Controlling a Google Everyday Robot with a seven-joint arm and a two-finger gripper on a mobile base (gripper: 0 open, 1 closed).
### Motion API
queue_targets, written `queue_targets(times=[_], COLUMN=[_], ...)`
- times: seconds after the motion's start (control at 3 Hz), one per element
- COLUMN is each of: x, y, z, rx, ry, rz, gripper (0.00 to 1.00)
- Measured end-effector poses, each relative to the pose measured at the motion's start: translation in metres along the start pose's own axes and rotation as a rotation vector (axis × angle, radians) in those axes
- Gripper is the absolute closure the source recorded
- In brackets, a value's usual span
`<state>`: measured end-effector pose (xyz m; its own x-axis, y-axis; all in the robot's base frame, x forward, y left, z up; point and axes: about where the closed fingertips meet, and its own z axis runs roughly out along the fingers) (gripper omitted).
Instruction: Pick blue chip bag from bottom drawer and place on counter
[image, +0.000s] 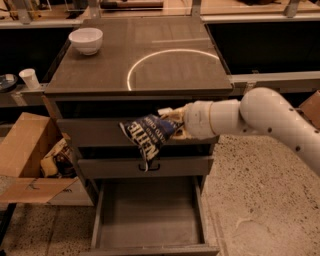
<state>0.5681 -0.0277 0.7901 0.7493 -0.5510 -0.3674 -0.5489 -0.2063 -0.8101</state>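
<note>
My gripper (172, 122) is shut on the blue chip bag (148, 136), a dark-blue foil bag with white lettering. The bag hangs in the air in front of the upper drawer fronts, just below the counter's front edge. The bottom drawer (150, 210) is pulled open beneath it and its grey floor is bare. The counter (100, 65) is the dark cabinet top with a white circular line (172, 52). My white arm (260, 117) reaches in from the right.
A white bowl (86, 40) stands at the counter's back left. An open cardboard box (30, 155) with packaging sits on the floor to the left. A white cup (30, 78) stands on a ledge at the left. Speckled floor lies to the right.
</note>
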Motion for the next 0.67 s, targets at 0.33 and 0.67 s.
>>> queue_targets(times=[0.33,0.67], x=[0.0117,0.0134], y=[-0.0536,-0.0600], z=[-0.0223,-0.0254], rx=[0.049,0.061], ry=[0.060,0.065], rz=[-0.019,-0.021], gripper=[1.00,1.00])
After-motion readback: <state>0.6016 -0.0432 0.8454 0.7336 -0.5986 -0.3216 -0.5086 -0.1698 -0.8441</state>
